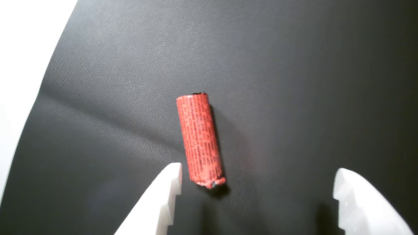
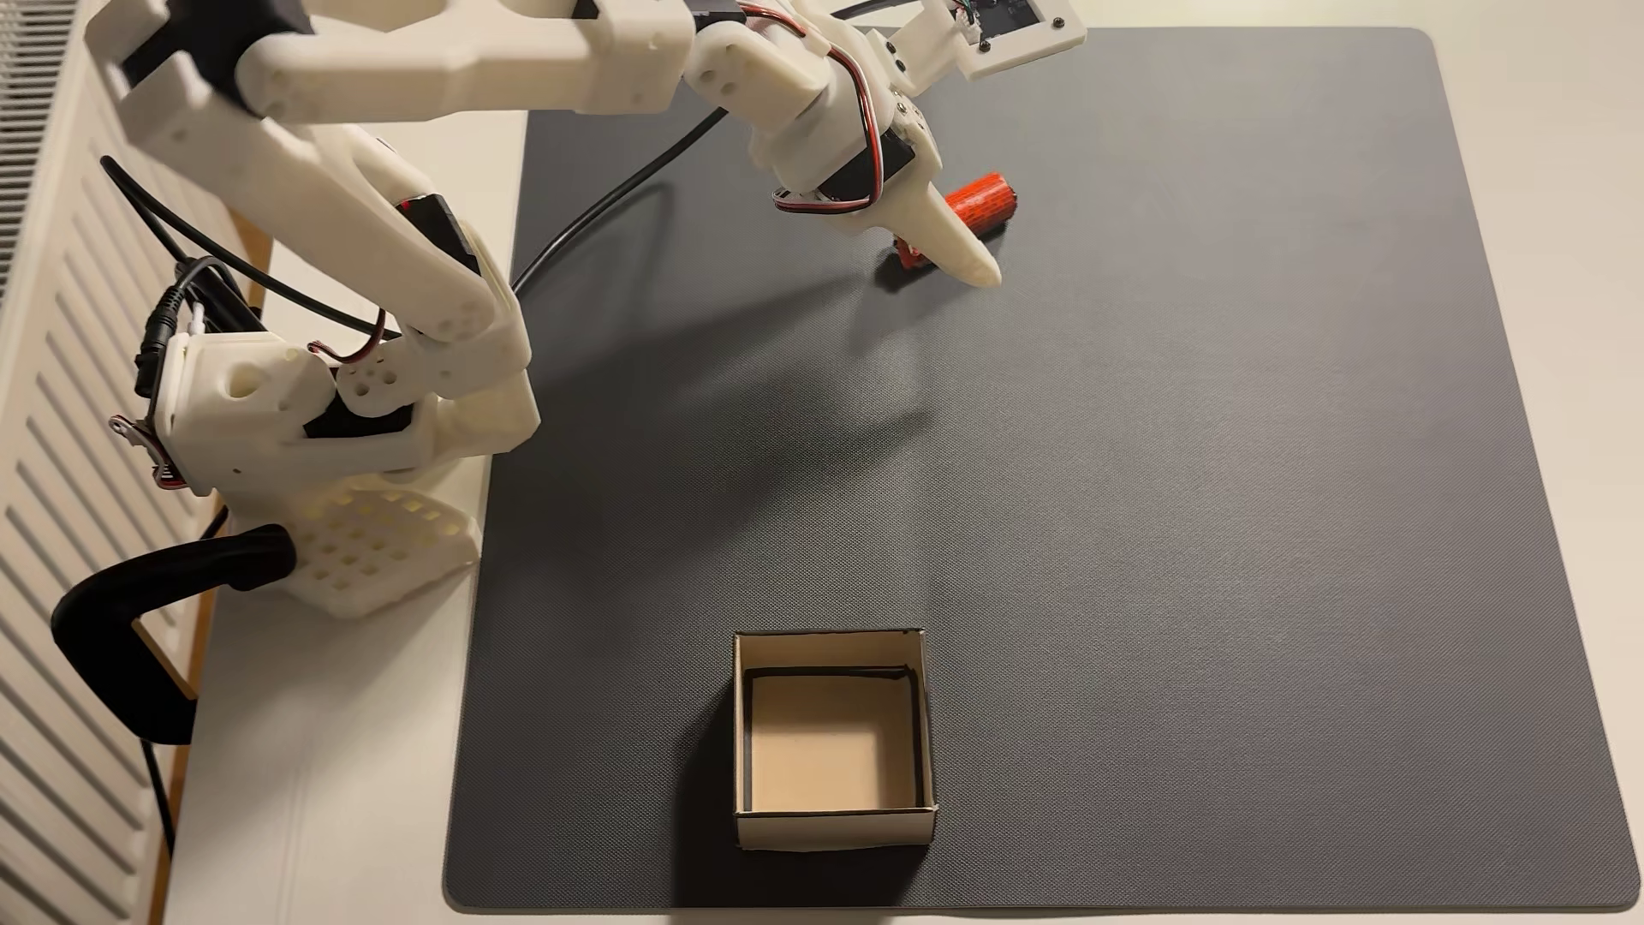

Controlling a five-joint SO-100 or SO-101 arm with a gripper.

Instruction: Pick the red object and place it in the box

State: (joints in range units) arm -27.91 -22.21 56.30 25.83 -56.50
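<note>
One red object [image 1: 200, 140], lying flat just ahead of the spread gripper [image 1: 258, 173], long axis pointing away, hard by its left-hand finger in the wrist view.

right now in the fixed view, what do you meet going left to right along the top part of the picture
robot base → black cable crossing onto the dark mat → fingers over the red object's near end → red object → bare mat to its right edge

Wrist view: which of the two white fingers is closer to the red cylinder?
The finger on the left: its tip sits right beside the red cylinder's near end. The right finger stands well clear across bare mat.
</note>
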